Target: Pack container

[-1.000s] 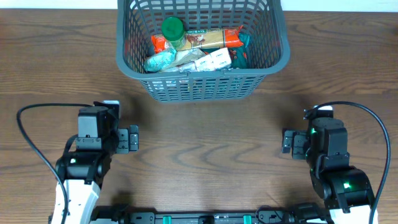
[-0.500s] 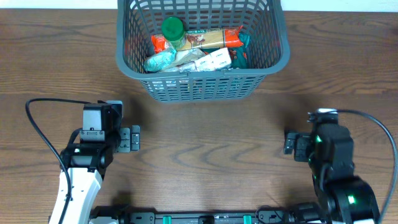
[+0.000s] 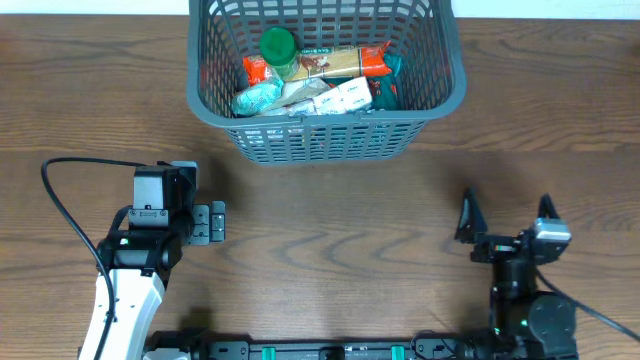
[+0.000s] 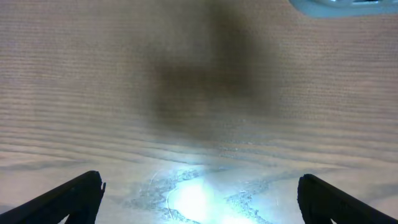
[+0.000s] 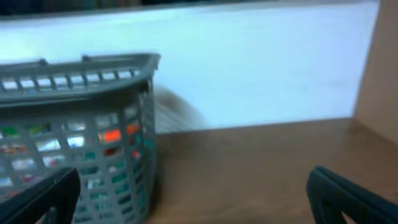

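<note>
The container [image 3: 320, 140] was seen at the far middle of the tabletop [image 3: 330, 240], upright, with a green-lidded jar [image 3: 278, 47], a long packet [image 3: 340, 62] and pale pouches [image 3: 300, 97] lying inside it against the near wall. The left claw [image 3: 214, 222] was held on the near side of the container, off its left corner and well apart from it; its jaws were spread wide and nothing was gripped between them, only bare wood and a bit of the container's rim being shown in its wrist view. The right claw [image 3: 505, 215] was held on the near side too, off the right corner, also spread wide and empty, and the container's slotted wall [image 5: 81, 143] was faced by its camera. The container was judged to be stiff plastic, light in itself but weighted by its load, and likely to slide easily on its flat bottom. The thick rim was judged the best hold, taken at both ends at once so that tipping would be avoided. The slots were judged apt to snag a fingertip.
</note>
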Tool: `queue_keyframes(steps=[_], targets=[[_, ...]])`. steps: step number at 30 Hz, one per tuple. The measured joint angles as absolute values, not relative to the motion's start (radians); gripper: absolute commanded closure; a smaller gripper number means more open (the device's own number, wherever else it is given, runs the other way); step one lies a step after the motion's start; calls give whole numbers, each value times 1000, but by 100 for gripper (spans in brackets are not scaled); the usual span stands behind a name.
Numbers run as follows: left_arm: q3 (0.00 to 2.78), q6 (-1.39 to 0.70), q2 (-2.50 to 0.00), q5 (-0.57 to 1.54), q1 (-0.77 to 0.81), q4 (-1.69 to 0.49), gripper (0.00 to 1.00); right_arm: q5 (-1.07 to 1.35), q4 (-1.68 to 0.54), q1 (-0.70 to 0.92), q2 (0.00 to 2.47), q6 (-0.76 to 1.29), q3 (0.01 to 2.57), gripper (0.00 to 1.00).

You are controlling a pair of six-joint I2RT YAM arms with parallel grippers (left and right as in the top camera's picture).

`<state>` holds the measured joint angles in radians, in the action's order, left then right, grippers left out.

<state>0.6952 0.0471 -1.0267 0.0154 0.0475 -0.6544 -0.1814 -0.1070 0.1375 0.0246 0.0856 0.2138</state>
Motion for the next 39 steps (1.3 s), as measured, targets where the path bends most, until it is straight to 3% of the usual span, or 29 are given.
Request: queue_keyframes(steps=[7, 14, 39], targets=[[695, 44, -1027, 15, 47, -654, 1, -124, 94, 138, 12, 72, 36, 1], [695, 44, -1027, 15, 47, -654, 1, -92, -63, 138, 12, 59, 7, 1], [695, 40, -1027, 15, 47, -654, 2, -36, -67, 138, 12, 30, 7, 1]])
